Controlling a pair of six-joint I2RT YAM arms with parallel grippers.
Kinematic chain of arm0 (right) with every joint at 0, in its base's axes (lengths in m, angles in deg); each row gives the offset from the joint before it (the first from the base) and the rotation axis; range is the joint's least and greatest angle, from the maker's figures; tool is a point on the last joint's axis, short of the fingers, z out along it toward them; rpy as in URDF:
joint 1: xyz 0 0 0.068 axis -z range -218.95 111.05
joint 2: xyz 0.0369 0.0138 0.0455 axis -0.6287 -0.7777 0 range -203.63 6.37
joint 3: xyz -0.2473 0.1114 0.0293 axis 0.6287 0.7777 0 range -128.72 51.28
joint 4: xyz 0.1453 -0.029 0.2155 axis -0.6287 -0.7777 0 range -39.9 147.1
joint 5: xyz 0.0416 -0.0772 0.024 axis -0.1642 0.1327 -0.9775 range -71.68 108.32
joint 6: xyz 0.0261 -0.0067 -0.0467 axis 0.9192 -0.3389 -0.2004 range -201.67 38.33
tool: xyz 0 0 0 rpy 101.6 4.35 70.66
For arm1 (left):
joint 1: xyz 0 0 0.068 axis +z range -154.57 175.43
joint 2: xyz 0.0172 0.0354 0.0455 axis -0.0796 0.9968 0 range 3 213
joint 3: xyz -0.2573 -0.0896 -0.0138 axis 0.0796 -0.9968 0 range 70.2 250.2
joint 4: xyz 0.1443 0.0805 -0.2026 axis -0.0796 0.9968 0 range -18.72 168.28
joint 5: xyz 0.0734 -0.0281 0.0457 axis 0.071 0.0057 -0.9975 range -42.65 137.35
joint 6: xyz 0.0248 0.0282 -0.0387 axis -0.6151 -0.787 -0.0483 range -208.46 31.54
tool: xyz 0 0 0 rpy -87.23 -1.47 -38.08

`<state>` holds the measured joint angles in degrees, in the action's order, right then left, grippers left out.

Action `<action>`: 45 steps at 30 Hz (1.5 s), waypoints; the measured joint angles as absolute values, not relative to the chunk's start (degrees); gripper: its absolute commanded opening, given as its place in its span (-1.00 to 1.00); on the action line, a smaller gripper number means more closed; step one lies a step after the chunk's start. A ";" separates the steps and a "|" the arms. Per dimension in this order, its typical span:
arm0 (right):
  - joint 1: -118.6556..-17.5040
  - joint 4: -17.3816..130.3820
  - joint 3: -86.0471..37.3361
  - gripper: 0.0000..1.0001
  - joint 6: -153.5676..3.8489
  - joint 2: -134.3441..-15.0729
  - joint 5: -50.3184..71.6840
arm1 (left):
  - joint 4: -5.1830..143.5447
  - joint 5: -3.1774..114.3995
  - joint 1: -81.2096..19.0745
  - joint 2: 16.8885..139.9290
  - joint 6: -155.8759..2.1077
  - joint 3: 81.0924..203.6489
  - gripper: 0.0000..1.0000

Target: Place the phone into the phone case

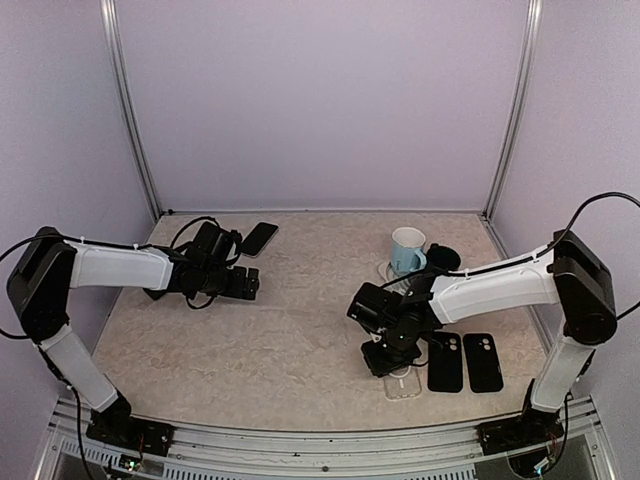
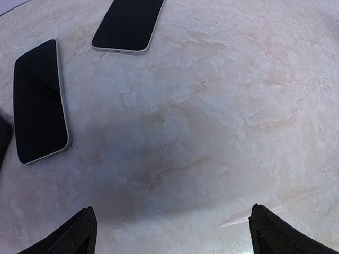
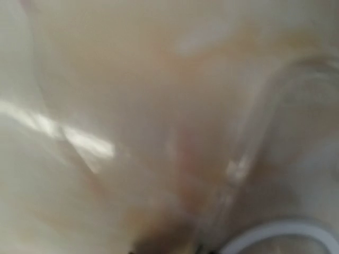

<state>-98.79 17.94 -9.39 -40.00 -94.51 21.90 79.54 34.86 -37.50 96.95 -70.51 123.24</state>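
Observation:
Two phones lie screen-up on the table in the left wrist view, one at the top [image 2: 127, 24] and one at the left [image 2: 39, 100]. Only one phone [image 1: 258, 238] shows in the top view. My left gripper [image 1: 243, 282] [image 2: 175, 235] is open and empty over bare table near them. A clear phone case [image 1: 403, 383] lies near the front right. My right gripper [image 1: 385, 358] is low at its upper left edge. The right wrist view is blurred, showing the case rim [image 3: 249, 159] running down to the closing dark fingertips [image 3: 159, 250].
Two black phone cases [image 1: 445, 362] [image 1: 483, 362] lie side by side right of the clear case. A light blue mug [image 1: 407, 250] and a black round object [image 1: 443, 257] stand at the back right. A dark object edge [image 2: 3, 137] shows at the far left.

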 measured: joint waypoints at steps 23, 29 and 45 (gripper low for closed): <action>-94.87 19.56 -44.79 -0.54 -53.60 -119.18 19.67 | 80.74 40.52 -27.46 118.00 -70.77 151.45 0.98; -94.59 19.47 -45.78 0.59 -56.44 -118.88 20.80 | 88.72 42.71 -26.35 132.21 -72.80 172.96 0.98; -93.93 20.74 -42.11 0.98 -58.41 -113.55 22.62 | 103.77 40.91 -24.56 148.49 -79.67 192.94 0.97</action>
<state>-93.93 20.74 -42.11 -58.41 -113.55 22.62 103.77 40.91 -24.56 148.49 -79.67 192.94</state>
